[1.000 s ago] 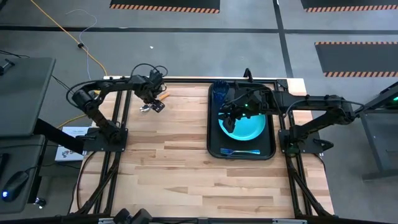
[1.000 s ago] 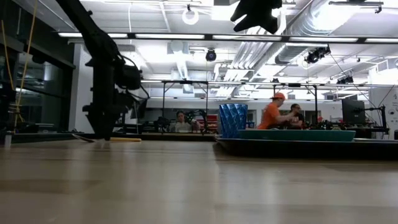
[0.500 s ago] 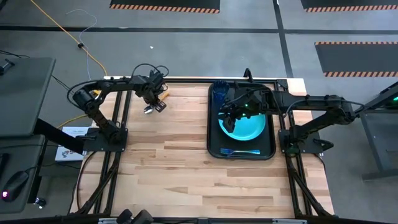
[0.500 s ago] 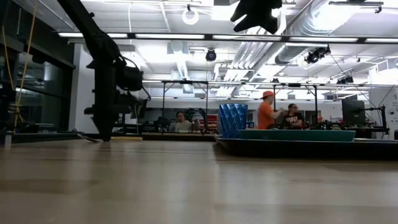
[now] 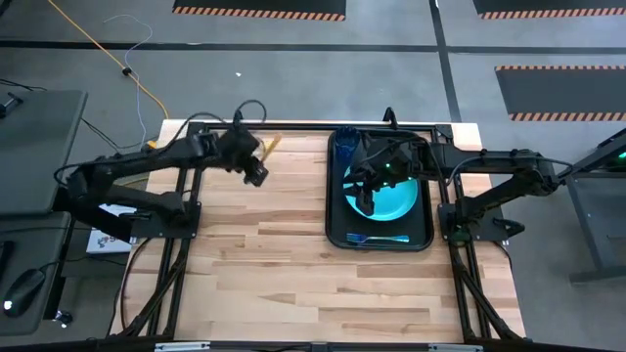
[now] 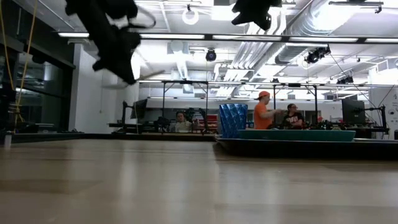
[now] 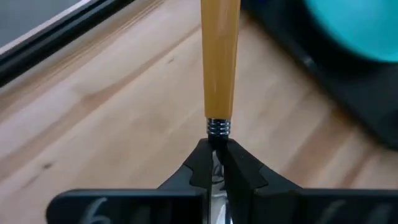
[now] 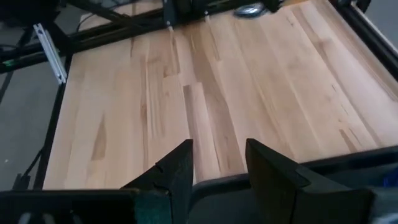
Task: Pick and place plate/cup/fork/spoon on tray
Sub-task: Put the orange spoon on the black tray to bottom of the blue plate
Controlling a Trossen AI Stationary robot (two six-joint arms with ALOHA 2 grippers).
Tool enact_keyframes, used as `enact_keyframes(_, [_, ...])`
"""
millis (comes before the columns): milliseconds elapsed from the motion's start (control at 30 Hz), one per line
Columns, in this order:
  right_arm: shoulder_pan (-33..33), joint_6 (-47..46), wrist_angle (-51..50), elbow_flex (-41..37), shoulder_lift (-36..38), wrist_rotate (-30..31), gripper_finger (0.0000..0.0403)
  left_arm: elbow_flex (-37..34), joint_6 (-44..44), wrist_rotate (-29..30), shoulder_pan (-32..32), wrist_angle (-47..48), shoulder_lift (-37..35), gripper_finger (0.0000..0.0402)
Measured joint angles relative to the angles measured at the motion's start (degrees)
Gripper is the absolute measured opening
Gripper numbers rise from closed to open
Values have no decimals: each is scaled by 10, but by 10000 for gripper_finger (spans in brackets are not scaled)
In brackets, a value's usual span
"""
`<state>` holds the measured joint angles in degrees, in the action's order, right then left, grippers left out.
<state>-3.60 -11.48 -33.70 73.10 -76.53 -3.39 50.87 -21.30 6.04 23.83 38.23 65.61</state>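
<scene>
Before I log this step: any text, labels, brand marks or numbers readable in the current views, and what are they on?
No text can be read in any view.
The white sheet at the table's left edge carries print, too small to read.
The left gripper's black body shows faint embossed marks, not legible.
The spoon, plate, cup, fork and tray show no markings.

The spoon [image 5: 270,145] is held by the left gripper [image 5: 254,172] over the table's [image 5: 293,254] far left part. On the tray [image 5: 337,230] at right, the plate [image 5: 396,203], cup [image 5: 347,147] and fork [image 5: 377,238] are seen, with the right gripper [image 5: 366,200] hovering above.
</scene>
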Motion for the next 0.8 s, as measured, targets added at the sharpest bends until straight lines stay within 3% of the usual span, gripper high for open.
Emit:
enact_keyframes(200, [-15, -105, 102, 0, 0, 26, 138, 67, -119, 146, -173, -5, 29, 10])
enact_keyframes(333, [-35, -207, 156, 0, 0, 29, 138, 138, -125, 212, -237, -3, 92, 10])
enact_keyframes(533, [-57, -302, 163, 0, 0, 51, 138, 259, -92, 265, -270, 11, 194, 10])
enact_keyframes(800, [-62, -312, 158, 0, 0, 108, 138, 360, -34, 267, -273, 9, 274, 10])
